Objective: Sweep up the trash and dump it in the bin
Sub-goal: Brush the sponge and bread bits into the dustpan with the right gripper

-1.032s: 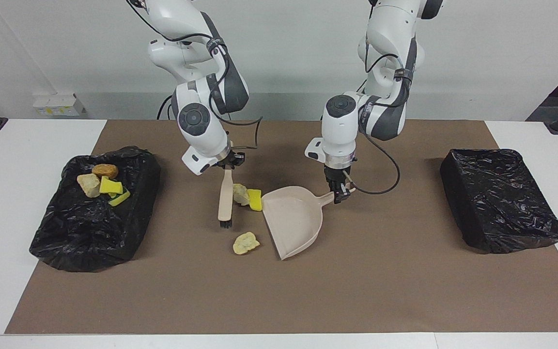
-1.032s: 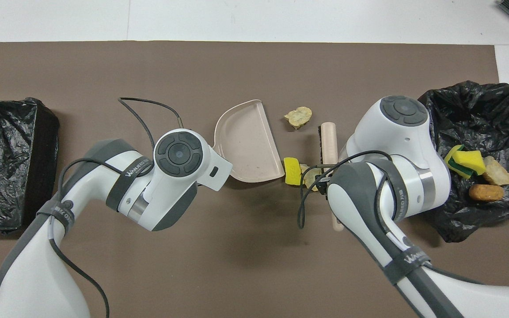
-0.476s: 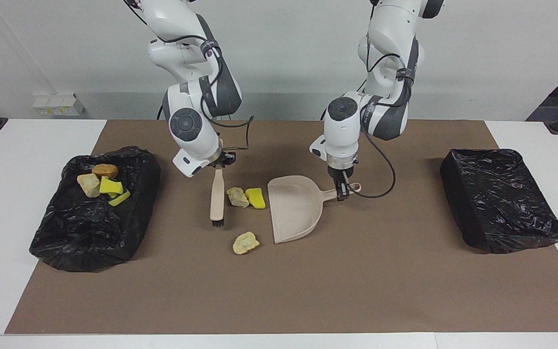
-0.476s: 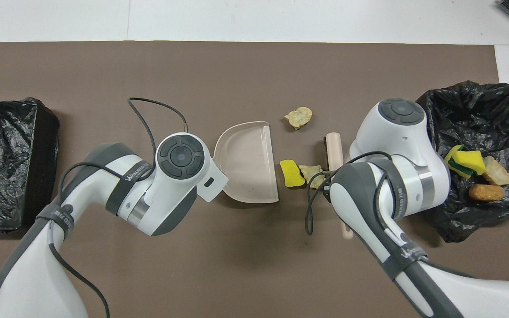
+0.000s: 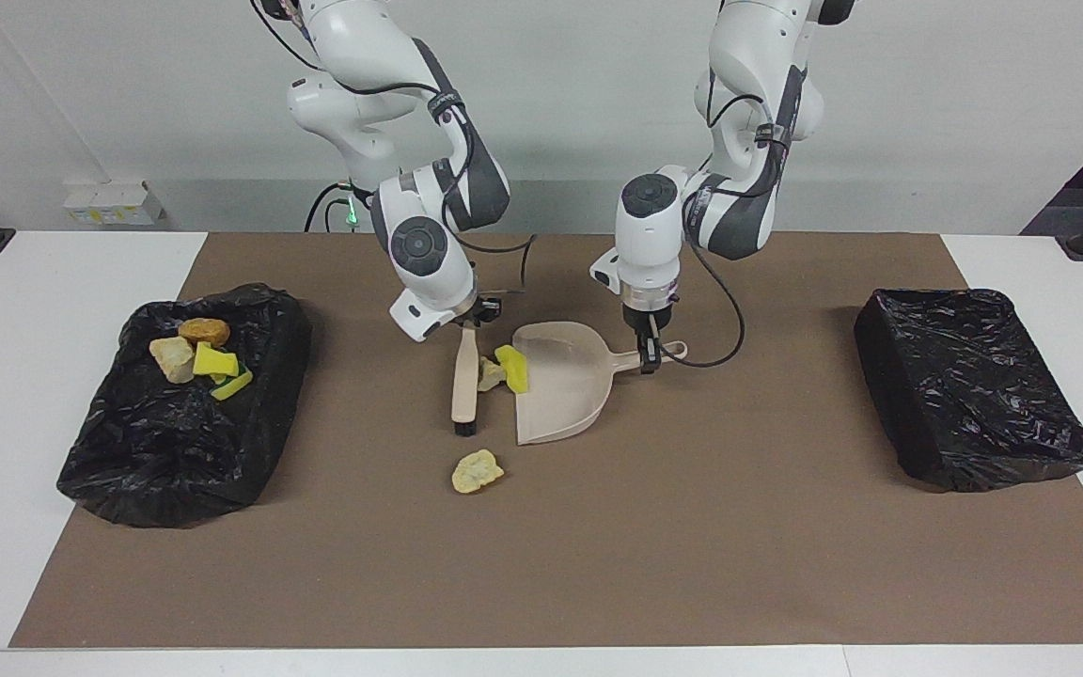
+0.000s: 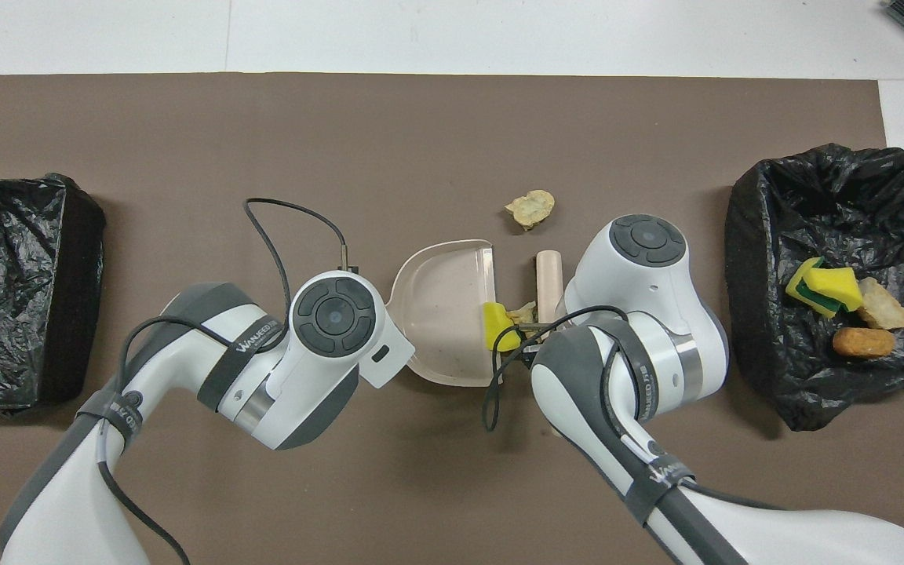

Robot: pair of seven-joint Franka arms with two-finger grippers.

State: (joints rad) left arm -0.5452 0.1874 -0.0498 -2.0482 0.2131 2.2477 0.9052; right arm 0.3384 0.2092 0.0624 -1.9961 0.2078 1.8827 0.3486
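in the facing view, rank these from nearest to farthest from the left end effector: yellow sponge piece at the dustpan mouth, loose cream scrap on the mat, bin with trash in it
From the left end effector, shut on the dustpan handle:
1. Yellow sponge piece, at the dustpan's mouth beside the brush.
2. Loose cream scrap, alone on the mat, farther from the robots.
3. Bin with trash, at the right arm's end.

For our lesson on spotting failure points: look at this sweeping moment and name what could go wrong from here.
1. The yellow sponge piece sits tilted on the dustpan lip, the tan lump between it and the brush; either could slip out sideways.
2. The cream lump lies apart, farther from the robots than the brush tip; this stroke likely misses it.
3. The left gripper holds only the handle's end, so the pan may pivot.
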